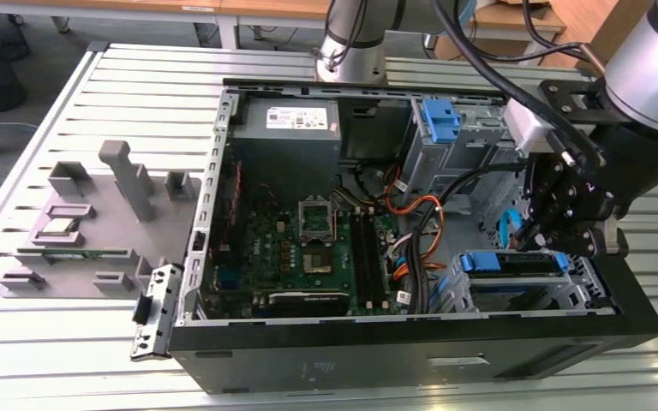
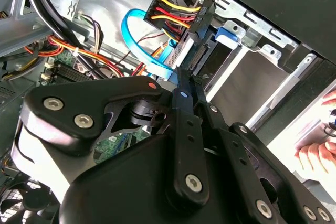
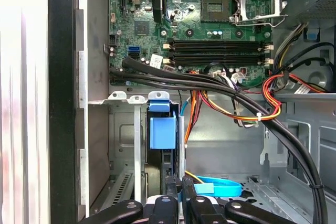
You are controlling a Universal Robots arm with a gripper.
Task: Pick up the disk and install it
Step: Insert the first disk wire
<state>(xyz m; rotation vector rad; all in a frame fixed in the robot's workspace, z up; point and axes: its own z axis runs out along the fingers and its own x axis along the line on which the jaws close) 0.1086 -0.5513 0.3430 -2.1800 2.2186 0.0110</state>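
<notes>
The disk (image 1: pixel 512 263) stands on edge in the drive cage at the front corner of the open computer case (image 1: pixel 209 214), on the exterior view's right. Its blue bracket (image 3: pixel 161 129) faces the first wrist view, with a thin silver edge beside it. My gripper (image 1: pixel 543 247) hangs straight over the cage. In the first wrist view my gripper (image 3: pixel 179 191) has its fingertips close together on the disk's near edge. In the second wrist view my gripper (image 2: pixel 181 74) points at the drive's end, where a power plug (image 2: pixel 197 22) with yellow, red and black wires sits beside the blue bracket (image 2: pixel 229 32).
A thick black cable bundle (image 3: pixel 210 85) and a blue flat cable (image 3: pixel 218 187) run close to the cage. The motherboard (image 1: pixel 318 248) lies in the case's middle, and a grey power supply (image 1: pixel 295 120) and another blue bracket (image 1: pixel 438 120) sit at the back. A grey fixture (image 1: pixel 89 223) lies outside. A person's hand (image 2: pixel 315 156) is nearby.
</notes>
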